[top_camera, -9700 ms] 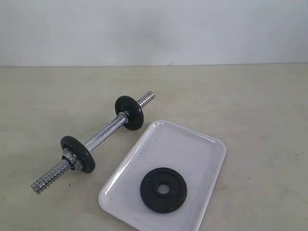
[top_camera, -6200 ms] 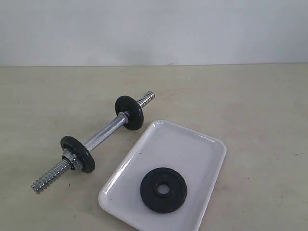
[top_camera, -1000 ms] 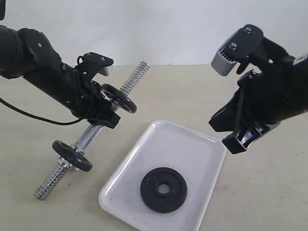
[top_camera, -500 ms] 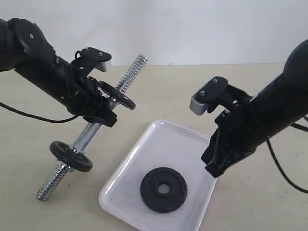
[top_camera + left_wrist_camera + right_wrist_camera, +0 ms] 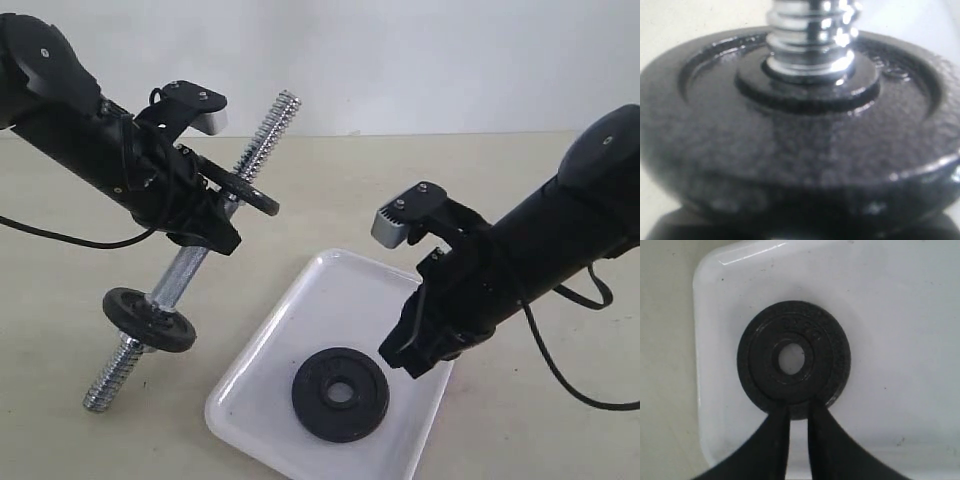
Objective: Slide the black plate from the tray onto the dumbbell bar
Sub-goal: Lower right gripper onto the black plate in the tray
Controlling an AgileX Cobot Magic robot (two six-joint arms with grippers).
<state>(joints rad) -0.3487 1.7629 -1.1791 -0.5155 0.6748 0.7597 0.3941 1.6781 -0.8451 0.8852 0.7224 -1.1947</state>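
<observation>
The black plate [image 5: 340, 393] [image 5: 793, 357] lies flat in the white tray [image 5: 345, 305] [image 5: 900, 315]. My right gripper [image 5: 402, 358] [image 5: 799, 407] hangs low over the tray at the plate's rim. Its fingers [image 5: 779, 432] stand a narrow gap apart with nothing between them. My left gripper [image 5: 208, 238] is shut on the dumbbell bar [image 5: 183, 275] and holds it tilted, threaded end [image 5: 272, 125] [image 5: 812, 35] up. Two more black plates sit on the bar, one [image 5: 245, 190] [image 5: 790, 140] just above the grip and one [image 5: 150, 318] lower down. That upper plate hides the left jaws in the left wrist view.
The bar's lower threaded end [image 5: 105, 385] is close to the beige table [image 5: 120, 440], left of the tray. A black cable [image 5: 60, 238] trails from the left arm, another [image 5: 560, 385] from the right arm.
My right arm has come down and left from above the tray's far right corner to the plate, and its fingers have parted slightly. The left arm has tipped the bar steeper.
</observation>
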